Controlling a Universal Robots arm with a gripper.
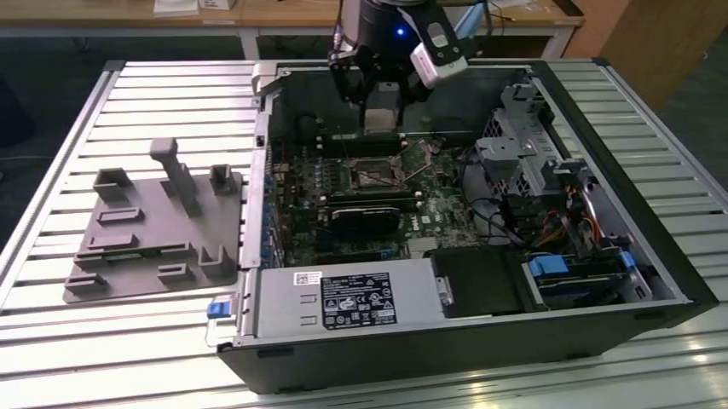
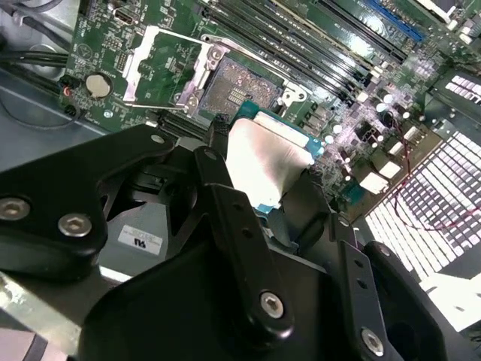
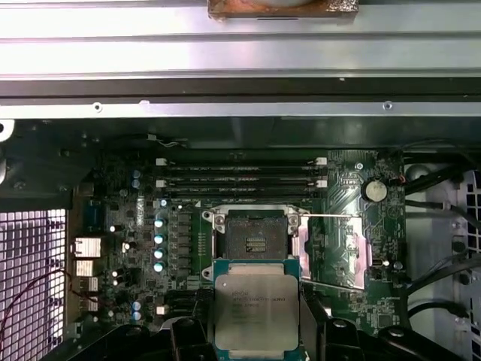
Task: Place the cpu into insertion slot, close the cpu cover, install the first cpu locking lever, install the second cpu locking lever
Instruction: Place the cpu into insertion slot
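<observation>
**1. Grip.** My gripper (image 3: 255, 325) carries the cpu (image 3: 255, 308). My 2 fingers (image 2: 213, 162) are clamped on 2 opposite edges of the chip, which leaves its metal face bare. I judge that an edge grip of this kind also keeps the contact side free of any touch. In both wrist views the chip sits squarely between the fingers.

**2. Position of the cpu.** In the first wrist view the cpu hangs just beside the insertion slot (image 3: 257, 239), above the green circuit board (image 3: 353, 165) and apart from it. It is not yet seated. Its edges run parallel to the slot's silvery rim. I judge that this is the reason for the square hold, as the chip can only enter a socket it is lined up with.

**3. State of the slot.** The slot is open, with its dark contact field bare inside the rim. The cpu cover (image 3: 334, 252) is swung back and lies flat to 1 side of the slot, so the opening is free. The cover is not yet closed.

**4. Work area.** The computer case (image 1: 455, 349) lies on its side on the slatted table (image 1: 114, 358) with its open side up, which gives me access from above. In the upper centre of the exterior view, my gripper reaches into the case over the board. The slot sits near the centre of that frame, close below the gripper. A grey fixture (image 1: 153, 226) rests on the table at the exterior view's left, just beside the case.
</observation>
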